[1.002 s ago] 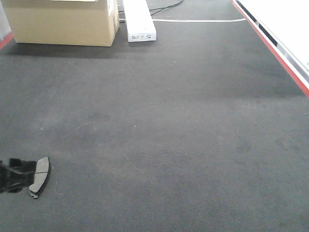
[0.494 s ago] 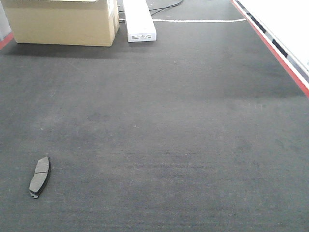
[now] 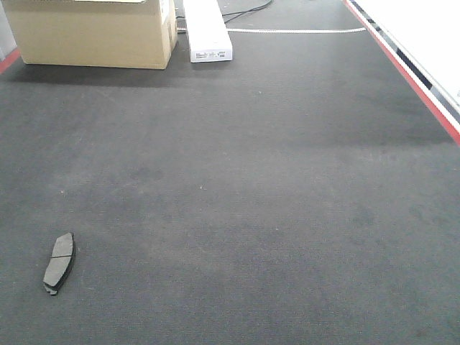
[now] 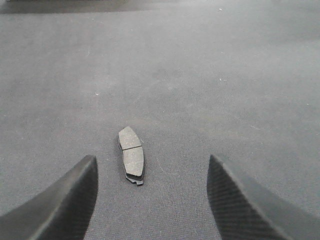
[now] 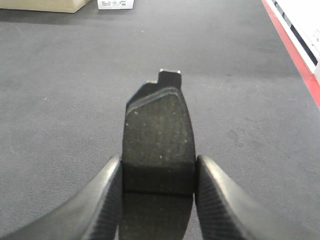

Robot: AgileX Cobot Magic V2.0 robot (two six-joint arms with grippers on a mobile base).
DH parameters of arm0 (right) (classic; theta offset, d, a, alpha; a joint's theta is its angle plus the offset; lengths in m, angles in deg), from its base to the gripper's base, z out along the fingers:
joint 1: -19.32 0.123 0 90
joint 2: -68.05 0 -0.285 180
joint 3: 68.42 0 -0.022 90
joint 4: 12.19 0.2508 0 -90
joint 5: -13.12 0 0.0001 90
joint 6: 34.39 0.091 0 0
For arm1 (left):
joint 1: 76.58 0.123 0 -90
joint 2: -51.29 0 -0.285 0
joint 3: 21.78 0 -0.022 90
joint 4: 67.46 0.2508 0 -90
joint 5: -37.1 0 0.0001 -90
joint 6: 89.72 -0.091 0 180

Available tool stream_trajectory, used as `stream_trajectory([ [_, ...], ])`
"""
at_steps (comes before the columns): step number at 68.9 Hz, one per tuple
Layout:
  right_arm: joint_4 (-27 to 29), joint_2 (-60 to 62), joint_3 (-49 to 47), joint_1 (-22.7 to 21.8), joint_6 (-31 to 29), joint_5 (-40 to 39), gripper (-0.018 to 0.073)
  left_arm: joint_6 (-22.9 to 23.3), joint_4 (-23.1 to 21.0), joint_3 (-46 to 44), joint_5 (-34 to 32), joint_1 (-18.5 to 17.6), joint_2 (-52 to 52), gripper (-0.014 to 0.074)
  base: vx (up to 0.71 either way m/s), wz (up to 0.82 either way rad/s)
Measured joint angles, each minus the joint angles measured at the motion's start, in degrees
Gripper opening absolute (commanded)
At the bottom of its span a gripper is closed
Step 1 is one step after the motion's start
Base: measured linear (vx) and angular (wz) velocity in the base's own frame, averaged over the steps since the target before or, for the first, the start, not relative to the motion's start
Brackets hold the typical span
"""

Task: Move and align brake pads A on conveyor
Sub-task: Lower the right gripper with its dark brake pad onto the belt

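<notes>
My left gripper (image 4: 152, 200) spreads wide and empty. A flat dark grey curved brake pad (image 4: 131, 155) lies just ahead of it on the dark charcoal felt conveyor belt (image 4: 225, 75). My right gripper (image 5: 157, 170) pinches a second grey pad (image 5: 157, 125) across its width, likely to align it.

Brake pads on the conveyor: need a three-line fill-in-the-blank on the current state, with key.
The right gripper is ____ on the held brake pad.
The left gripper is ____, gripping nothing.
The loose brake pad lies on the conveyor at the front view's lower ____.
Missing words: shut; open; left.
</notes>
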Motion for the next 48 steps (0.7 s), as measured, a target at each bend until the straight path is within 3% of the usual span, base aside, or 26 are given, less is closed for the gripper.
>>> stream_trajectory([
  [48, 0.00, 0.00, 0.00, 0.00, 0.00, 0.00, -0.0007, 0.00, 0.05, 0.00, -0.10, 0.00, -0.17, 0.0443, 0.00, 0.00],
])
